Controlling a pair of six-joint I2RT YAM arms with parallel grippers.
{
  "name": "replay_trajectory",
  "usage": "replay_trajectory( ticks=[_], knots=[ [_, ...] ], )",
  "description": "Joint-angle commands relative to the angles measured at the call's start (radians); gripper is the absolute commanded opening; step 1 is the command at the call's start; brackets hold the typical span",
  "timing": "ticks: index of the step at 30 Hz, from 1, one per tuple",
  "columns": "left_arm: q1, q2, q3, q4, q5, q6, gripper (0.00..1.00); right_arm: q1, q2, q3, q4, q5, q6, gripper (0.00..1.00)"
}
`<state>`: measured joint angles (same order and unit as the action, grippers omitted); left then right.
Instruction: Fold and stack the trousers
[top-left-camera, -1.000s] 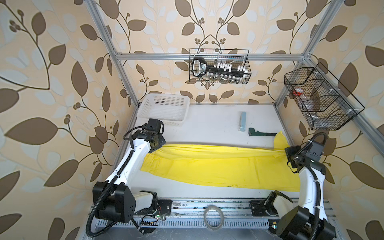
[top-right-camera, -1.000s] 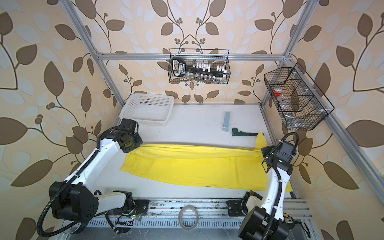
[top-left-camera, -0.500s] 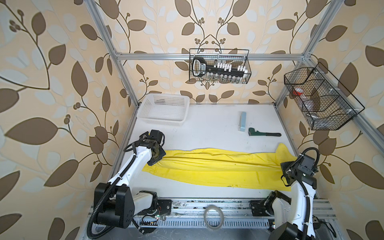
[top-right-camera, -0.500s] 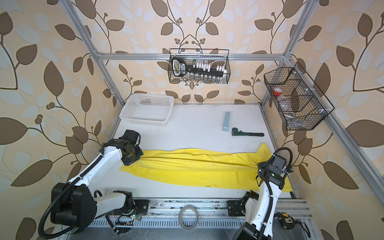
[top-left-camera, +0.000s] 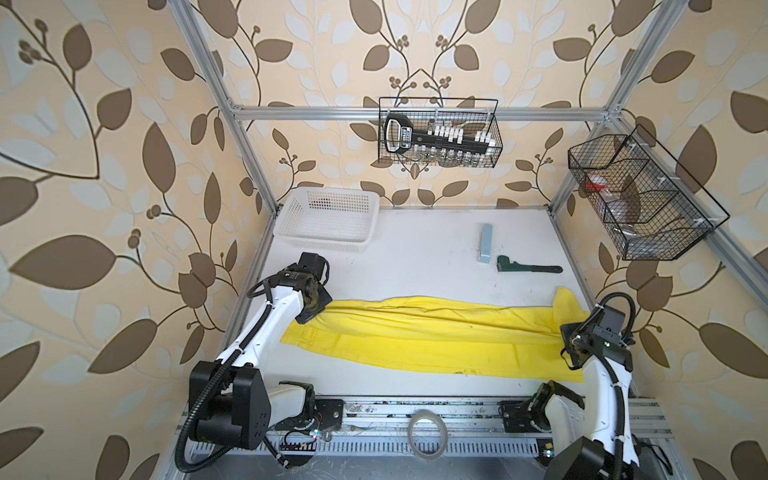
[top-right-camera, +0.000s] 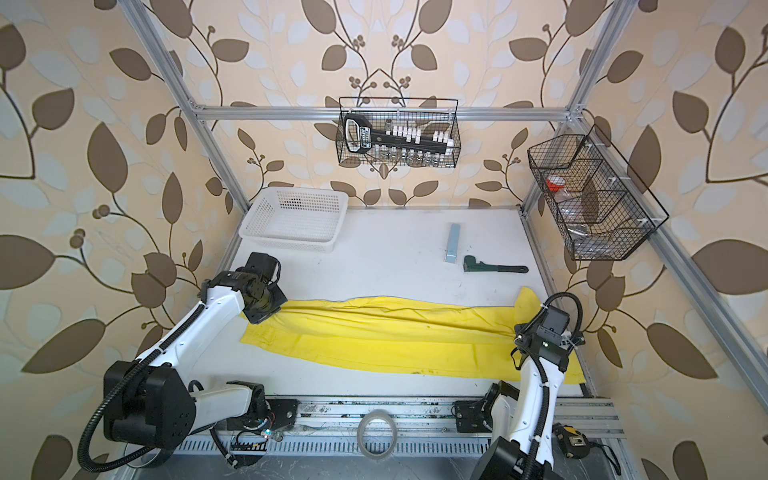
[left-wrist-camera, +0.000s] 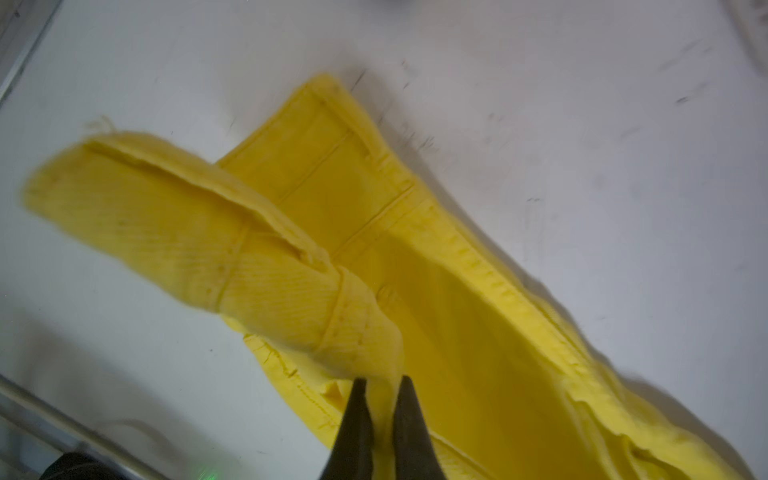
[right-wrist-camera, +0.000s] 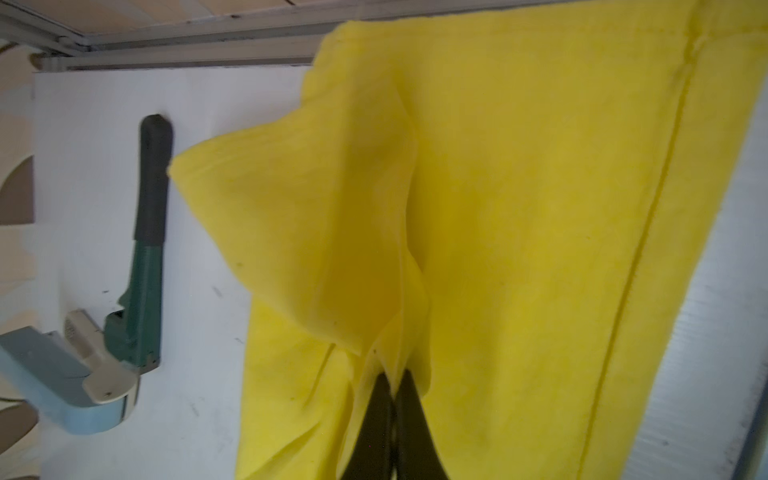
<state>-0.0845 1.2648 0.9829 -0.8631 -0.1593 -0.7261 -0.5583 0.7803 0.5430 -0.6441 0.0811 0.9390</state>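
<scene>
The bright yellow trousers (top-left-camera: 436, 336) (top-right-camera: 395, 332) lie stretched left to right across the front half of the white table, waistband end at the left. My left gripper (top-left-camera: 316, 308) (top-right-camera: 266, 309) (left-wrist-camera: 382, 380) is shut on a lifted fold of the waistband end of the trousers (left-wrist-camera: 291, 270). At the right end my right gripper (top-left-camera: 568, 330) (top-right-camera: 519, 332) (right-wrist-camera: 395, 374) is shut on a pinched-up fold of the trousers (right-wrist-camera: 540, 208) near the leg end. In both top views the wrists hide the fingertips.
A white basket (top-left-camera: 328, 220) stands at the back left. A green pipe wrench (top-left-camera: 528, 266) and a pale blue block (top-left-camera: 485, 243) lie behind the trousers at the right. Wire baskets hang on the back wall (top-left-camera: 440, 133) and the right frame (top-left-camera: 640, 199). A tape roll (top-left-camera: 426, 434) rests on the front rail.
Both grippers have moved toward the front of the table with the cloth, drawing the trousers' far edge forward. Both stayed shut.
</scene>
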Motion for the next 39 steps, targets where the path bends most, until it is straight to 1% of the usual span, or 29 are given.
replay_trajectory(
  ticks=[1, 5, 7, 10, 12, 14, 19, 21, 25, 33, 36, 39],
  knots=[
    [0.014, 0.044, 0.131, 0.018, -0.089, 0.067, 0.0, 0.07, 0.043, 0.134, 0.15, 0.111, 0.018, 0.0],
    [0.014, 0.144, 0.271, 0.047, -0.079, 0.097, 0.0, 0.164, 0.144, 0.24, 0.194, 0.187, 0.039, 0.0],
    [0.014, 0.209, 0.336, 0.07, -0.069, 0.116, 0.0, 0.184, 0.178, 0.255, 0.257, 0.222, 0.044, 0.0],
    [0.014, 0.275, 0.417, 0.096, -0.063, 0.142, 0.0, 0.172, 0.213, 0.281, 0.333, 0.211, 0.053, 0.0],
    [0.013, 0.312, 0.451, 0.107, -0.053, 0.147, 0.0, 0.163, 0.215, 0.283, 0.402, 0.207, 0.047, 0.0],
    [0.013, 0.344, 0.474, 0.118, -0.033, 0.148, 0.0, 0.148, 0.228, 0.294, 0.424, 0.193, 0.05, 0.0],
    [0.022, 0.39, 0.522, 0.128, -0.061, 0.154, 0.0, 0.114, 0.283, 0.296, 0.55, 0.086, 0.039, 0.0],
    [0.025, 0.391, 0.528, 0.145, -0.063, 0.158, 0.0, 0.113, 0.298, 0.301, 0.582, 0.08, 0.031, 0.0],
    [0.026, 0.406, 0.542, 0.18, -0.03, 0.169, 0.0, 0.089, 0.323, 0.302, 0.652, 0.016, 0.035, 0.0],
    [0.041, 0.403, 0.545, 0.27, 0.03, 0.213, 0.0, 0.064, 0.315, 0.263, 0.814, -0.112, 0.052, 0.0],
    [0.046, 0.418, 0.525, 0.27, 0.044, 0.205, 0.0, 0.061, 0.299, 0.251, 0.751, -0.106, 0.04, 0.0],
    [0.046, 0.41, 0.46, 0.291, 0.063, 0.194, 0.0, 0.055, 0.245, 0.214, 0.656, -0.089, 0.017, 0.0]
  ],
)
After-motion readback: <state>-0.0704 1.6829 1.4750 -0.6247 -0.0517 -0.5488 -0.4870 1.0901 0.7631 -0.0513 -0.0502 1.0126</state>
